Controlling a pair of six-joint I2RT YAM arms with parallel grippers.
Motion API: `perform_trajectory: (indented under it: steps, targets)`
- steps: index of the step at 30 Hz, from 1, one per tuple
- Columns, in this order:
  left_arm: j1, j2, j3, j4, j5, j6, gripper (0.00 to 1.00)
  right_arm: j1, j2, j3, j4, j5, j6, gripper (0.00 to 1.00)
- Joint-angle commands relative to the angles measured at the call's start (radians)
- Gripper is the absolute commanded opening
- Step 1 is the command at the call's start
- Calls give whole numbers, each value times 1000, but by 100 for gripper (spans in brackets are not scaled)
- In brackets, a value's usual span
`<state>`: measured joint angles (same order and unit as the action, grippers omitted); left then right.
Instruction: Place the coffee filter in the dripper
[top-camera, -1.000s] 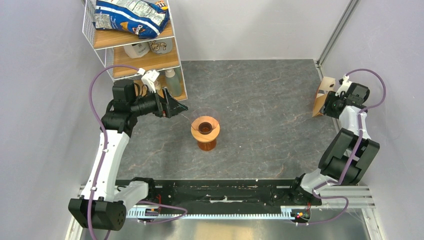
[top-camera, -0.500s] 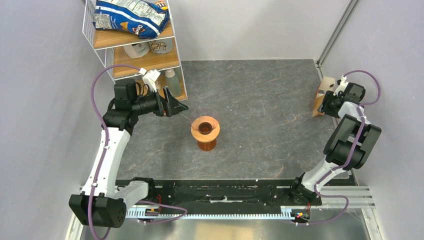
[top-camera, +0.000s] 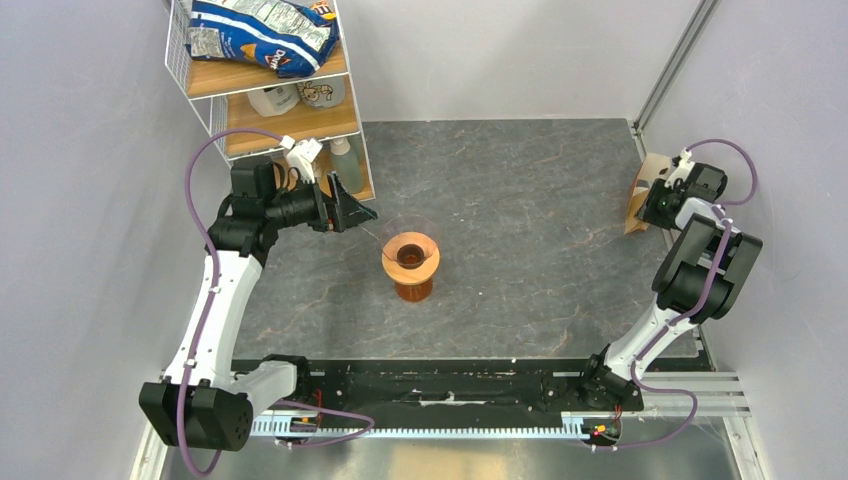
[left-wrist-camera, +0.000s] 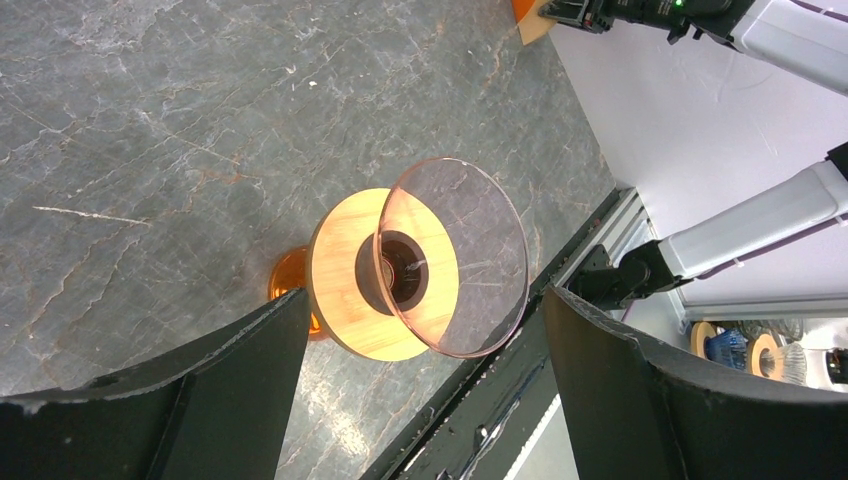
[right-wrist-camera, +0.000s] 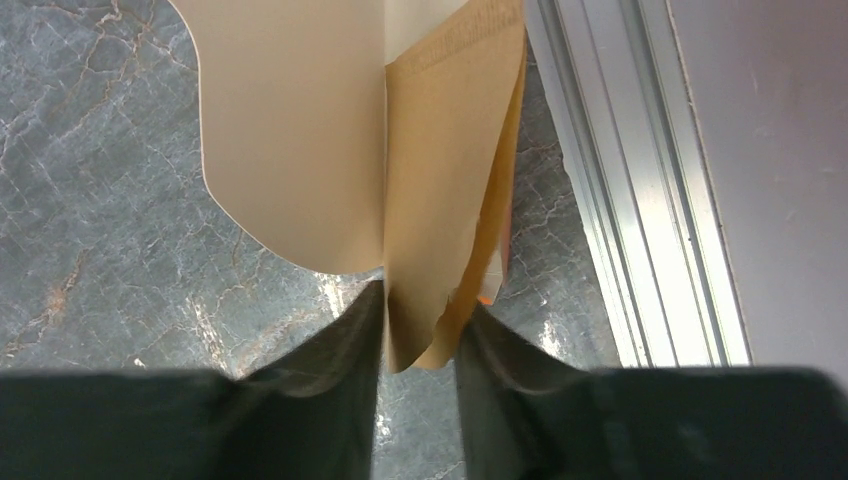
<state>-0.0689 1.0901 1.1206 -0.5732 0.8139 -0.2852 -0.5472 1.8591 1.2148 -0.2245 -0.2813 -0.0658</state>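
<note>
- Closing on the lower edge of the coffee filter (right-wrist-camera: 450, 180), the right gripper (top-camera: 655, 205) is at the 3 o'clock edge of the table (top-camera: 520, 250), close to the wall.
- In the right wrist view its two dark fingers (right-wrist-camera: 350, 350) are closing on the tan paper from both sides, and the paper is between them.
- The filter is touching a pale curved sheet (right-wrist-camera: 290, 130), which is on its 9 o'clock side in that view.
- The dripper (top-camera: 410, 255), a light wooden ring with a dark hole, is a little toward 8 o'clock from the middle of the table, well apart from the filter.
- The ring sits on an amber glass vessel (top-camera: 412, 290), and a clear glass cone (left-wrist-camera: 460, 250) rises from its centre.
- The left gripper (top-camera: 350, 212) is at 10 o'clock from the dripper, near it but not touching.
- Its jaws are spread wide and hold nothing; in the left wrist view the dripper shows between them.
- A wire shelf rack (top-camera: 270, 90) stands at the 10 o'clock corner, with a blue snack bag (top-camera: 265, 30) on top.
</note>
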Motion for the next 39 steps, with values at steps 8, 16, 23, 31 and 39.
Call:
perform_trajectory:
  steps: [8,16,23,31,39]
  targets:
    - [-1,-7,29,22,23,-24,92,1,-65,46,-32,-43,-39,0]
    - [0,-19,41,21,14,-1,94,-13,-299,83,-271,-106,-172,0]
    - [1,-35,120,2,1,108,96,-13,-429,300,-719,-348,-448,0]
    - [-4,-85,102,65,211,216,97,279,-602,414,-1082,-548,-665,0]
    - [-190,-190,25,54,209,540,95,656,-724,326,-1013,-639,-557,0]
